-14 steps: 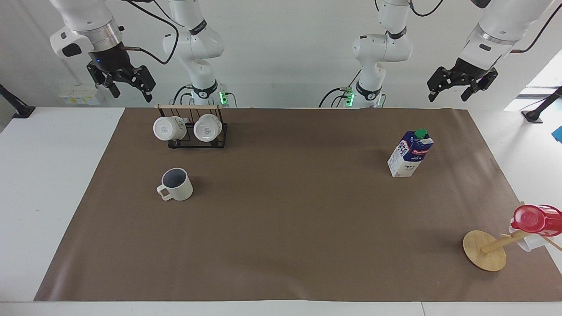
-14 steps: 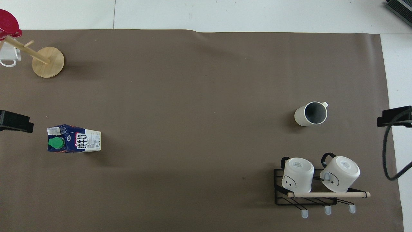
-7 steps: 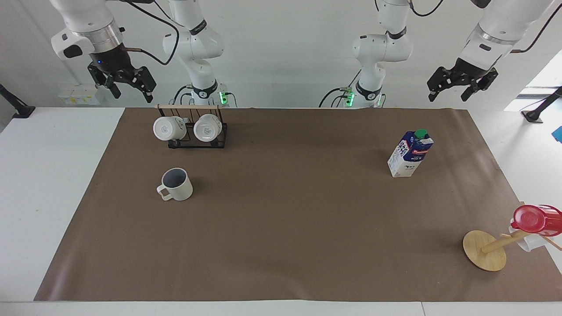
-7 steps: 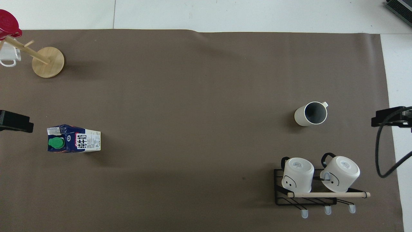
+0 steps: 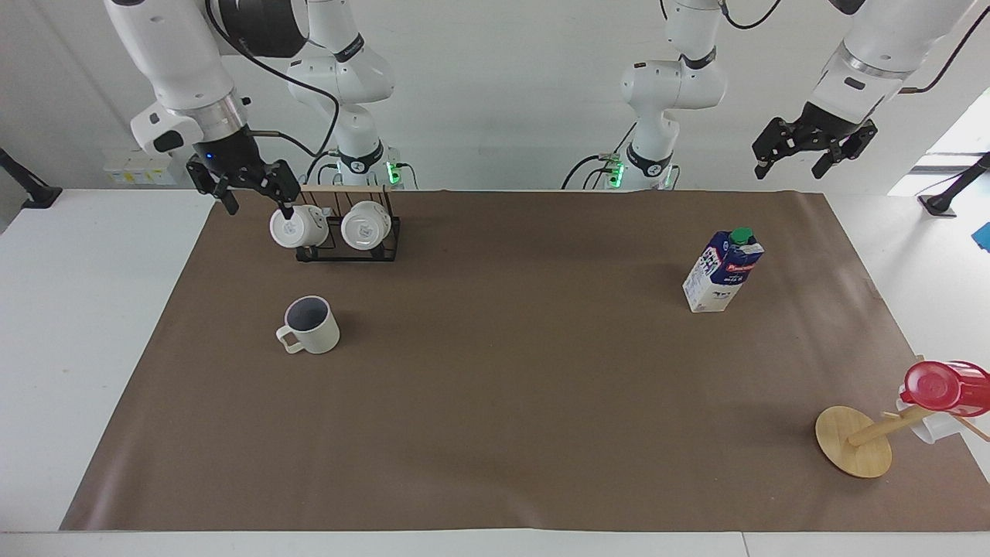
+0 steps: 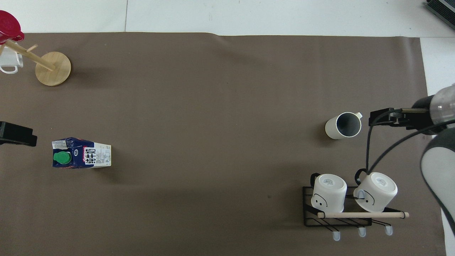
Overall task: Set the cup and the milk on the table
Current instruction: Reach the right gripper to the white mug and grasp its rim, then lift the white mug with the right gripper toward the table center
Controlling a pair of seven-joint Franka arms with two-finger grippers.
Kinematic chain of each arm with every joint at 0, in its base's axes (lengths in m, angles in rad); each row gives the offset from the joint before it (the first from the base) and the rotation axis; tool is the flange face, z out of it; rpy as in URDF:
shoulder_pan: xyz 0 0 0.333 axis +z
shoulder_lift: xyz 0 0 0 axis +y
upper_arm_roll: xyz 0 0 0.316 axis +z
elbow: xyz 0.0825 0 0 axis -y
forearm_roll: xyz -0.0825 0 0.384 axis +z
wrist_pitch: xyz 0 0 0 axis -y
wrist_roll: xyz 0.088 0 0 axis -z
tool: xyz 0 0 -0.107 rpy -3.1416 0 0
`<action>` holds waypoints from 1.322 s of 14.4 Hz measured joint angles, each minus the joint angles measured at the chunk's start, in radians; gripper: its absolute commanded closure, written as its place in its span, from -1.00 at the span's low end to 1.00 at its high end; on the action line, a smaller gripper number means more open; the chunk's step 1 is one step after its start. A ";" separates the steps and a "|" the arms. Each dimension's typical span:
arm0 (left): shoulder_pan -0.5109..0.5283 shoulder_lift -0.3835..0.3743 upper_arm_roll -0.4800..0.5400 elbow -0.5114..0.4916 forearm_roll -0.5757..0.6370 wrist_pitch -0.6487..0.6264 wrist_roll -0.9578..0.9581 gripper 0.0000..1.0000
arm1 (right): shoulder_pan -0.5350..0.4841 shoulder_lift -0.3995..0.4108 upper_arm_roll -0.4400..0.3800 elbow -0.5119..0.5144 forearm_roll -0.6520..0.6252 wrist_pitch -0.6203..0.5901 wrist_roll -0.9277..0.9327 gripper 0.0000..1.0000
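White tabletop (image 5: 93,325) spreads wide beneath my two arms, with one large brown paper mat (image 5: 510,402) across its middle.

Going across the facing view from its left: my right gripper (image 5: 255,199) hangs in the air, fingers spread and holding nothing, over the mat's edge at the right arm's end, just beside one black wire rack (image 5: 348,232). Two glossy white mugs hang on that rack, the first mug (image 5: 292,227) closest to my gripper and the second mug (image 5: 365,226) next to it.

One cream cup (image 5: 311,325) stands upright on the mat, farther from me than the rack, with nothing touching it; seen from overhead the cup (image 6: 343,125) shows a grey inside.

Toward the left arm's end, one milk carton (image 5: 723,271) stands upright on the mat, green cap on top, well apart from the cup. From overhead the carton (image 6: 81,158) shows its cap and printed side.

My left gripper (image 5: 814,149) waits high in the air above that end, fingers apart and empty.

Farther from me than the carton, one wooden mug tree (image 5: 855,441) with a round base carries one red cup (image 5: 943,387).
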 measured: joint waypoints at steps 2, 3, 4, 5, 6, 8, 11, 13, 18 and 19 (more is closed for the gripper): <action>0.000 0.000 0.000 0.000 0.000 0.000 0.000 -1.00 | 0.011 0.096 0.000 -0.012 0.000 0.105 0.002 -1.00; 0.000 0.000 0.000 0.000 0.000 0.000 0.000 -1.00 | 0.011 0.147 0.000 -0.013 0.000 0.163 0.002 -1.00; 0.000 0.000 0.000 0.000 0.000 0.000 0.000 -1.00 | 0.011 0.190 -0.002 -0.017 0.000 0.210 0.002 -1.00; 0.000 0.000 0.000 0.000 0.000 0.000 0.000 -1.00 | 0.011 0.224 -0.003 -0.028 0.000 0.249 0.002 -1.00; 0.000 0.000 0.000 0.000 0.000 0.000 0.000 -1.00 | 0.011 0.247 -0.004 -0.047 0.001 0.284 0.006 -1.00; 0.000 0.000 0.000 0.000 0.000 0.000 0.000 -1.00 | 0.011 0.262 -0.004 -0.095 0.001 0.334 0.013 -1.00; 0.000 0.000 0.000 0.000 0.000 0.000 0.000 -1.00 | 0.011 0.259 -0.005 -0.138 0.001 0.351 0.016 -1.00; 0.000 0.000 0.000 0.000 0.000 0.000 0.000 -1.00 | 0.011 0.258 -0.005 -0.155 0.004 0.353 0.017 -1.00; 0.000 0.000 0.000 0.000 0.000 0.000 0.000 -1.00 | 0.019 0.263 -0.002 -0.190 0.026 0.406 0.017 -0.09; 0.000 0.000 0.000 0.000 0.000 0.000 0.000 -1.00 | 0.023 0.263 -0.001 -0.191 0.026 0.406 0.017 0.27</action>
